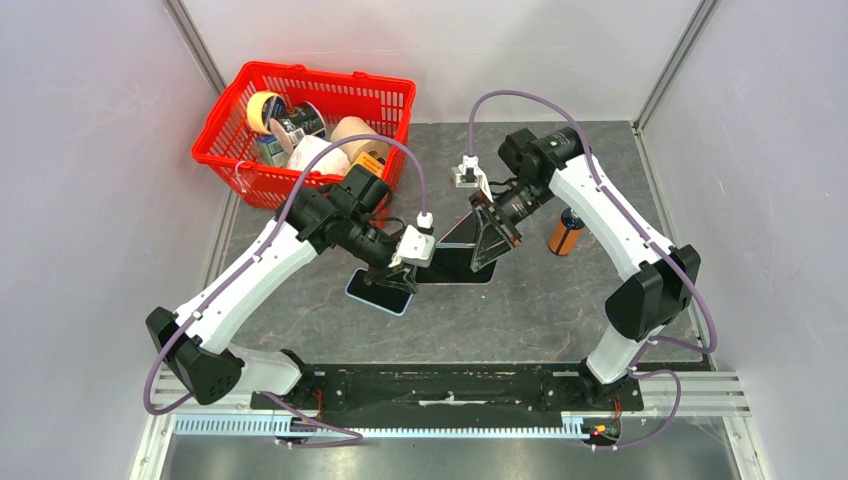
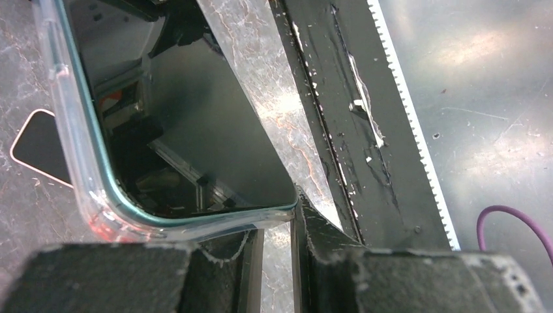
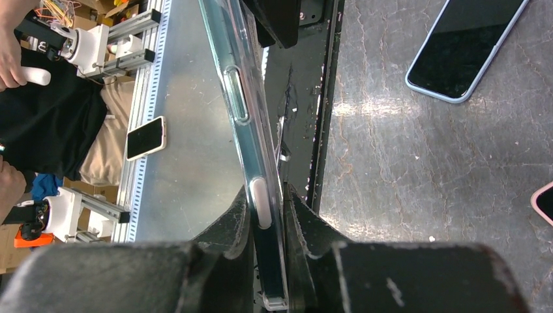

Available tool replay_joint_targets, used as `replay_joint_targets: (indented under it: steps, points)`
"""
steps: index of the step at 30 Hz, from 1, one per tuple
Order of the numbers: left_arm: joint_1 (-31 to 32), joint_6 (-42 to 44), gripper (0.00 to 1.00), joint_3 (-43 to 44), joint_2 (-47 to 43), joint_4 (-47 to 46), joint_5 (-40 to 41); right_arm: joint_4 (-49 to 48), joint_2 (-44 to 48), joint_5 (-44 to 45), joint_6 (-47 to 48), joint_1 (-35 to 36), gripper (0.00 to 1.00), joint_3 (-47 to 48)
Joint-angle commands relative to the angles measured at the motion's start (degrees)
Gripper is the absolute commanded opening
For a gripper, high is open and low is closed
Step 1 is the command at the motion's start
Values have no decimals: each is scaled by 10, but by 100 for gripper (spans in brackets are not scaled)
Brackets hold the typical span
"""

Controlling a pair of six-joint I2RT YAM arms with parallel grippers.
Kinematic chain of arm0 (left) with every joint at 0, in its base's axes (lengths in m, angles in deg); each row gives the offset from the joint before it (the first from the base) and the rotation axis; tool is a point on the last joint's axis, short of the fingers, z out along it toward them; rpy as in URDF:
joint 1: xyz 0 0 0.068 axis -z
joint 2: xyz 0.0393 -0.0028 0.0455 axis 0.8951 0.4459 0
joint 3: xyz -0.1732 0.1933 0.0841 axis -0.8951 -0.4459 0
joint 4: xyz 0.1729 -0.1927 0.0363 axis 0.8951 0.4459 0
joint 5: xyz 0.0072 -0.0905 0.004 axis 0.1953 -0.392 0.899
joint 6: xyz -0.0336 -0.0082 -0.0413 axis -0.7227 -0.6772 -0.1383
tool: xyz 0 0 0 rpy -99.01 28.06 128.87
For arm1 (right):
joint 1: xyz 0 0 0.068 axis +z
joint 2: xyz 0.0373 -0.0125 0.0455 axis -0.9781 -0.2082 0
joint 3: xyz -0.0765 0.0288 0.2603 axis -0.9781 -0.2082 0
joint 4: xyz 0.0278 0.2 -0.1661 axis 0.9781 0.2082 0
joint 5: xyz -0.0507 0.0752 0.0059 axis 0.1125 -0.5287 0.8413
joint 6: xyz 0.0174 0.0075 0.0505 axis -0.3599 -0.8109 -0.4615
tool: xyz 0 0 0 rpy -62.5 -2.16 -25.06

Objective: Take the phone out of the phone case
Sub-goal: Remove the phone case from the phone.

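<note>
Not much done yet: the phone [image 2: 195,130] is held up over the table [image 1: 560,300] between both arms, and it's still seated in the clear case [image 2: 91,195]; the left claw [image 2: 277,228] is clamped on a corner of the case, the right claw [image 3: 267,215] pinched shut on its long edge; the actual peeling-out is all left to be done.

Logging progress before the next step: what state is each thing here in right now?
phone: inside its case, screen dark
phone case: on the phone, gripped at both ends
left gripper: shut on a case corner
right gripper: shut on the case edge
spare phone: lying flat on the table
red basket: upright, holding items
orange container: standing on the table
</note>
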Motion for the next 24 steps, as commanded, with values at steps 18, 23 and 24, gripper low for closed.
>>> replay_joint_targets:
  steps: [18, 23, 24]
  points:
    - [60, -38, 2, 32, 27, -229, -14, -21, -3, -60, -75, 58, 0, 8]
    - [24, -79, 3, -11, -7, -249, -15, -29, 18, -40, -79, 50, 0, -2]
    - [14, -84, 5, -22, -15, -251, -17, -32, 23, -37, -82, 47, 0, -4]
